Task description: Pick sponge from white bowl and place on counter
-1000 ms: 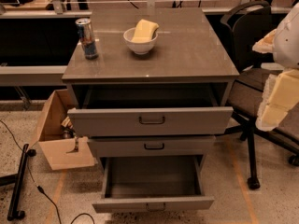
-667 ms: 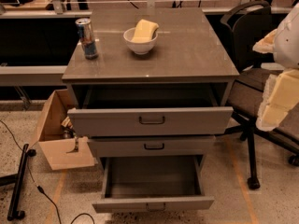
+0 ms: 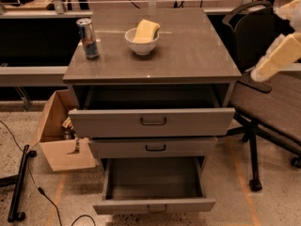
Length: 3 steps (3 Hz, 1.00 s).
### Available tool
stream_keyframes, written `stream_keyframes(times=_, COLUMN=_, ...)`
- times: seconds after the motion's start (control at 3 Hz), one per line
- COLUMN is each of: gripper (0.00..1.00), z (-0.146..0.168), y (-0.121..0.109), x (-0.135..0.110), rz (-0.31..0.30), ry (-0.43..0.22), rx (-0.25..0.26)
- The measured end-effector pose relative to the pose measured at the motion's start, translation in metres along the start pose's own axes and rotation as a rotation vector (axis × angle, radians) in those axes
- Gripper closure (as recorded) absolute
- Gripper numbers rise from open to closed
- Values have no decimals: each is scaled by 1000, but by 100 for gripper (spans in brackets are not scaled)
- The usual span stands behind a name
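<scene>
Pale yellow sponge (image 3: 145,30) is what I pick up first in the camera view. It sits tilted in the white bowl (image 3: 141,46), one end down inside and the other poking up over the far right rim. The bowl stands on the counter (image 3: 193,55), toward the front and a little left of centre. Left of it, not touching, an upright drink can (image 3: 88,38) stands near the left edge.

Now the gripper (image 3: 265,66): it hangs at the right edge of the view, out past the counter's right side, above the seat of a dark office chair (image 3: 270,105), slanting down and to the left. So the sponge lies well apart from it, away to its left and further back across the counter. The gripper touches nothing I can see and carries nothing I can see. It is fully open.

Below the counter, the top drawer (image 3: 153,121) is pulled partway out, the middle drawer (image 3: 153,148) sits nearly shut, and the bottom drawer (image 3: 155,205) is drawn out furthest. On the floor to the left, an open cardboard box (image 3: 61,149) sits beside the cabinet, with a black cable (image 3: 44,194) trailing near it.
</scene>
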State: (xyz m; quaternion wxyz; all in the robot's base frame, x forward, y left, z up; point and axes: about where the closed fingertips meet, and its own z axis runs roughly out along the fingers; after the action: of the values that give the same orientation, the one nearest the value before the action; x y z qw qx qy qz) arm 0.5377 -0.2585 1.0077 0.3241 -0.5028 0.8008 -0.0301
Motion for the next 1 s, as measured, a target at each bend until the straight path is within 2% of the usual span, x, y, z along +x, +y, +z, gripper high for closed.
stream_keyframes(times=0.33, gripper=0, z=15, y=-69, x=-7, rz=137, ry=-222, rx=110)
stream_keyframes(times=0.67, gripper=0, z=43, y=-120, x=-27, rz=270, ry=-439, rx=128)
stream_keyframes(times=1.0, gripper=0, z=86, y=-155, x=-50, rz=383, ry=-638, rx=69)
